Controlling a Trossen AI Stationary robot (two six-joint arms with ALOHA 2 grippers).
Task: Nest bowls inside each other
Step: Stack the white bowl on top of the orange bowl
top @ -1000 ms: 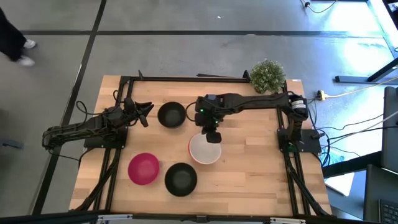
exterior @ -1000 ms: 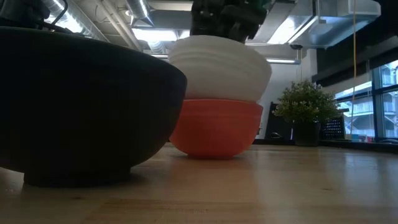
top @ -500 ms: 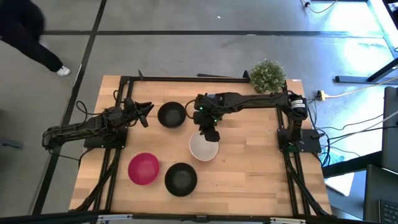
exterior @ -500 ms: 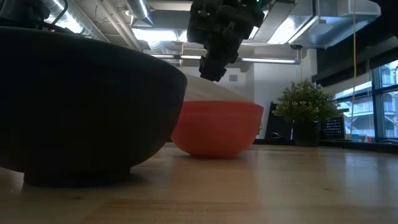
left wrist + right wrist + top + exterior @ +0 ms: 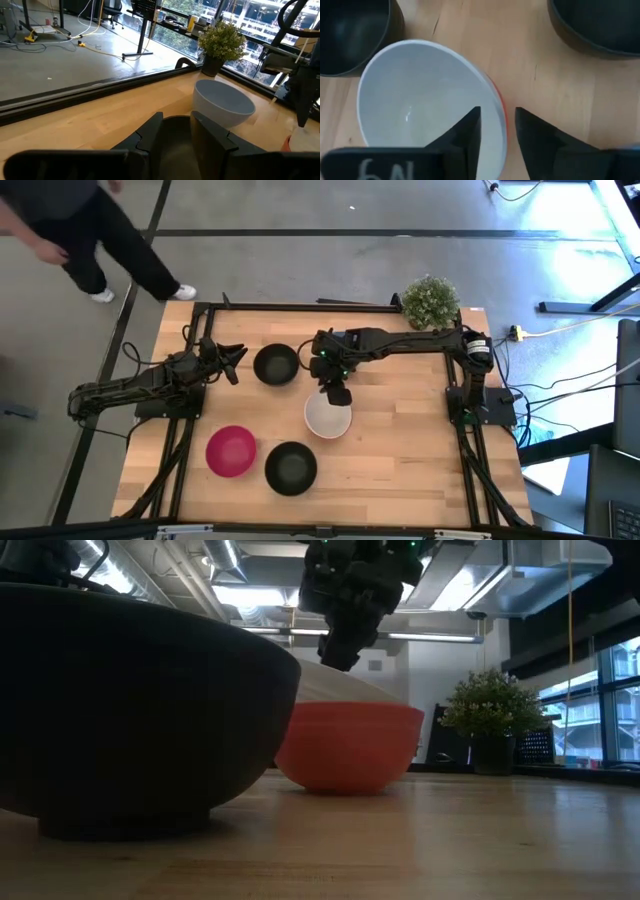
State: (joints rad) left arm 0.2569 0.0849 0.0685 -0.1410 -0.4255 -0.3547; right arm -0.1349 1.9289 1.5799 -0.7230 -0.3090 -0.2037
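White bowl (image 5: 327,418): sat nested inside the red bowl (image 5: 348,747) near the table's (image 5: 400,460) centre.
Red bowl: upright on the wood, holding the white bowl; only a thin edge showed from above.
Right gripper (image 5: 338,392): hung just above the white bowl's far rim, fingers parted, holding nothing.
Black bowls (image 5: 275,365) and (image 5: 291,467): apart, each empty.
Magenta bowl (image 5: 230,450): empty, beside the near black bowl.
Light blue bowl (image 5: 222,102): upright, contents hidden.
Left gripper (image 5: 176,131): idle at the table's left, fingers apart, empty.
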